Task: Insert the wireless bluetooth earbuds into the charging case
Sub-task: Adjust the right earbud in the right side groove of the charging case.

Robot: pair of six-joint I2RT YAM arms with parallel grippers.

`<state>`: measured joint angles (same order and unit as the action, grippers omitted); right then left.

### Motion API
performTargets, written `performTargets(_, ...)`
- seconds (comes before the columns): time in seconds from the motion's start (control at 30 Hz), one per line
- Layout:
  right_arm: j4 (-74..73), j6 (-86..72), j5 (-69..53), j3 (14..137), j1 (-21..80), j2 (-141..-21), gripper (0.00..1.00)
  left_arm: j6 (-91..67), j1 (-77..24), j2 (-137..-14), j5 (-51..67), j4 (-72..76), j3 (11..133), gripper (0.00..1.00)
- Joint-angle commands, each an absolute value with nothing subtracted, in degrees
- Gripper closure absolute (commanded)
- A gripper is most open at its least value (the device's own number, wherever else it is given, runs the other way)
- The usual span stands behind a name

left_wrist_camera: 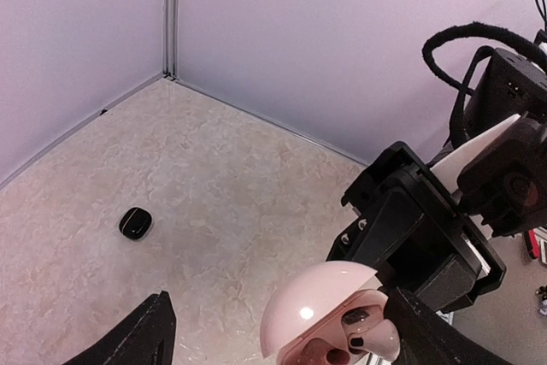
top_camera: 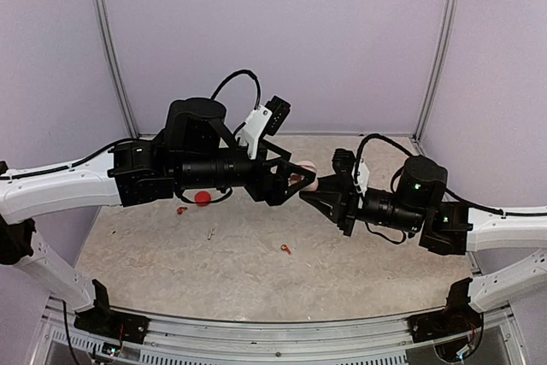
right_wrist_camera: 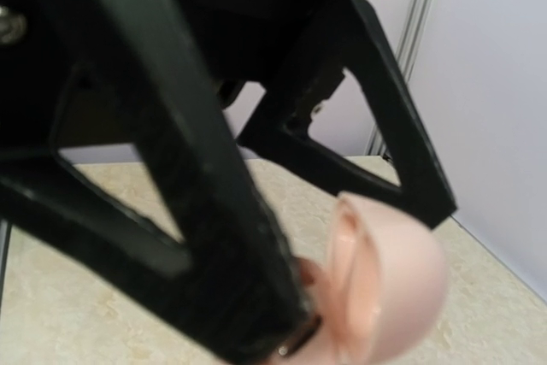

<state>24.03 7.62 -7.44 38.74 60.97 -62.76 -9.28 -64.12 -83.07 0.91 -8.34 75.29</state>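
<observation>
Nearest the arm bases, loose on the counter: orange bud, then pale bud, then red bud just beside a red round case. All lie free, well apart from both pincers, and are tiny next to that case.

Mid-counter, raised: left pincer has its jaws set wide around the pink charging case, which is held up off the counter. The left wrist view shows one finger against the case. Can't tell if the other touches it: that falls below the frame edge. Right pincer has its tip at the case. Can't tell if it pinches anything: the tip is hidden behind the case in one view and blurred in its own.

Case: glossy pale pink, domed lid hinged up. One pinkish seated bud with a dark tip sits in a well. The second well isn't readable.

Step, my read: insertion at the case, though which arm is fixture and which inserter I can't tell. The seated bud looks home or nearly so. Next calls for the case to be kept steady. Then fetch a mate for the other well. None of the loose buds is obviously pink, so check the match first.

Farthest: small black rounded item near the back corner, case or bud unclear.
</observation>
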Motion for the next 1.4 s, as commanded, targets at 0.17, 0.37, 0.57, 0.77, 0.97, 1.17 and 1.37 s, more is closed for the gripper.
performTargets(0.17, 29.93, 8.17, -12.26, 40.08, 63.23, -62.97, 1.00, -12.31, -61.28, -84.83, -2.86, -6.08, 75.62, 0.16)
performTargets(0.37, 30.82, 8.09, -12.57, 40.16, 63.36, -63.43, 1.00, -13.27, -60.52, -84.03, -1.48, -4.32, 74.53, 0.15)
performTargets(0.57, 31.59, 7.75, -12.91, 40.30, 63.53, -63.80, 1.00, -13.73, -60.40, -84.37, -0.40, -3.15, 73.98, 0.13)
performTargets(0.77, 32.08, 7.65, -13.09, 40.36, 63.64, -64.07, 1.00, -14.50, -60.03, -84.29, -0.35, -2.03, 73.48, 0.13)
performTargets(0.97, 32.29, 7.28, -12.58, 40.04, 63.64, -63.69, 1.00, -13.83, -60.00, -84.20, 2.68, -1.31, 73.12, 0.11)
performTargets(1.17, 33.13, 6.44, -10.78, 38.80, 63.58, -63.18, 1.00, -8.99, -62.99, -81.18, 7.39, 4.19, 71.00, 0.03)
performTargets(1.37, 33.20, 5.62, -10.12, 37.86, 63.50, -63.12, 1.00, -4.69, -64.59, -78.05, 7.03, 4.91, 71.56, 0.01)
